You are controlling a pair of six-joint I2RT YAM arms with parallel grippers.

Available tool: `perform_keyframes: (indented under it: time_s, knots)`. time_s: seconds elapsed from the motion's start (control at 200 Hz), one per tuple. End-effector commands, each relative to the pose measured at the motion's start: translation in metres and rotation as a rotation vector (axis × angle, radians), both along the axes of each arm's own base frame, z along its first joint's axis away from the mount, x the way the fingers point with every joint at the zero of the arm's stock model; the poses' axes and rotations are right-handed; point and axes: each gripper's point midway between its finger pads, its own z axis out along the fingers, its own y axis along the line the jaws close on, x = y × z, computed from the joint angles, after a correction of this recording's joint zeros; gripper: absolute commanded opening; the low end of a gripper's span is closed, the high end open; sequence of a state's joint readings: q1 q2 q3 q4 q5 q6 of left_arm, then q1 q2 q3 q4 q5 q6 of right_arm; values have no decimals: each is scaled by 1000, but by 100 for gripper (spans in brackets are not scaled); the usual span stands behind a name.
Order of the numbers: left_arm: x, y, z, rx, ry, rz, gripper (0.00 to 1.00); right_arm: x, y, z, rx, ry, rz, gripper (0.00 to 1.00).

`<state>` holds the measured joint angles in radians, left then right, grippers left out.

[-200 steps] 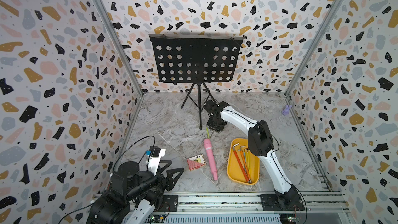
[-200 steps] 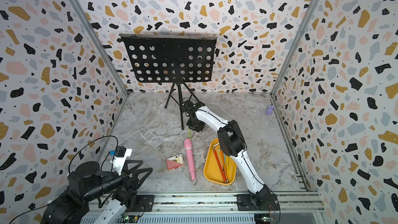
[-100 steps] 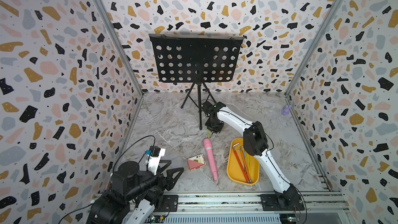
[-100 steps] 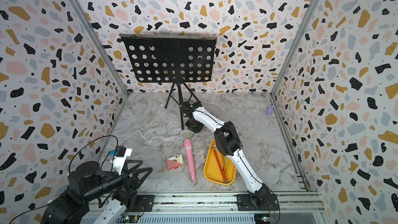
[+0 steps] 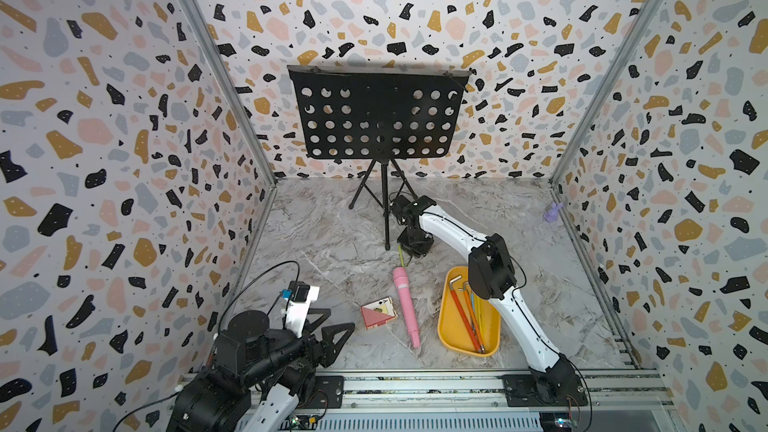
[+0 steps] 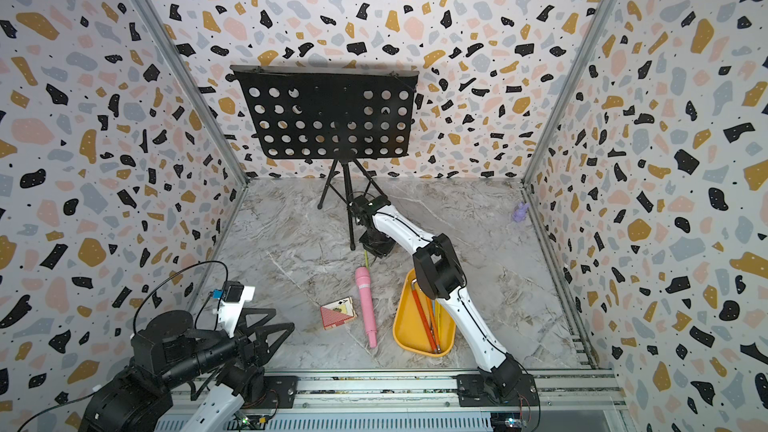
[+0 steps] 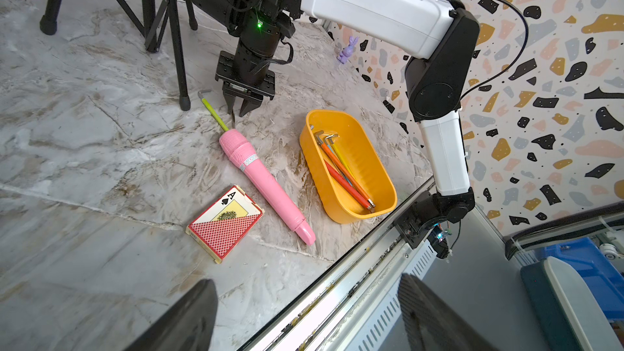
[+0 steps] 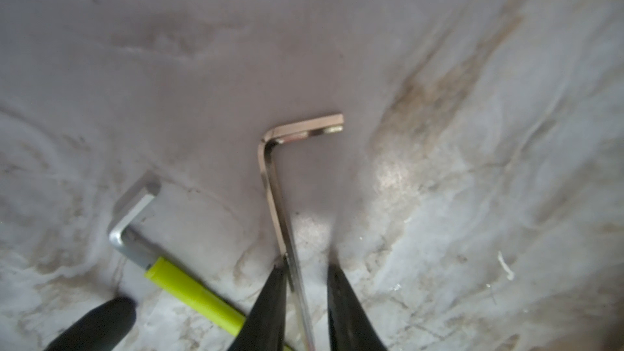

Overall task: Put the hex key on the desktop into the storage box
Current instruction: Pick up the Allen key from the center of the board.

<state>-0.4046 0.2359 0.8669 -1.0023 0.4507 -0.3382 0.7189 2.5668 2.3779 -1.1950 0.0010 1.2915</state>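
slim bare silver l-shaped hex key (image 8: 269, 180)

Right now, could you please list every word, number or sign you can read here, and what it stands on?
"A" with a spade sign: on the red playing-card box.
Silver band of the pink toy microphone: lettering too blurred to read.
Nothing else is legible.

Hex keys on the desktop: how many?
2. Lime-sleeved steel hex key by the pink plastic microphone; bare steel hex key in the open right tool. Others may be hidden.
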Motion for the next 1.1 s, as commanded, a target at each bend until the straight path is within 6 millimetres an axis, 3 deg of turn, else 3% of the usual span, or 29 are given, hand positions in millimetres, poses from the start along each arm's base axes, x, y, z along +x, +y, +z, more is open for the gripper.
perform_keyframes:
  time_s: [0.0,0.345,0.451,0.541,0.836,1.096]
  knots:
    - [5,-1,9,-13,-22,10,88,-9,-16,-9,-67,41,-14,21]
    - [5,-1,9,-13,-22,13,88,-14,-14,-22,-60,80,18,8]
    - [6,-1,9,-12,-20,13,88,-17,-16,-27,-61,101,30,0]
    - [6,-2,8,-11,-15,9,88,-17,-18,-26,-68,97,38,0]
    - [6,-1,8,-11,-13,12,88,-5,-23,12,-76,-4,65,0]
    - [6,-1,9,-12,-19,15,88,-10,-25,32,-63,-25,105,0]
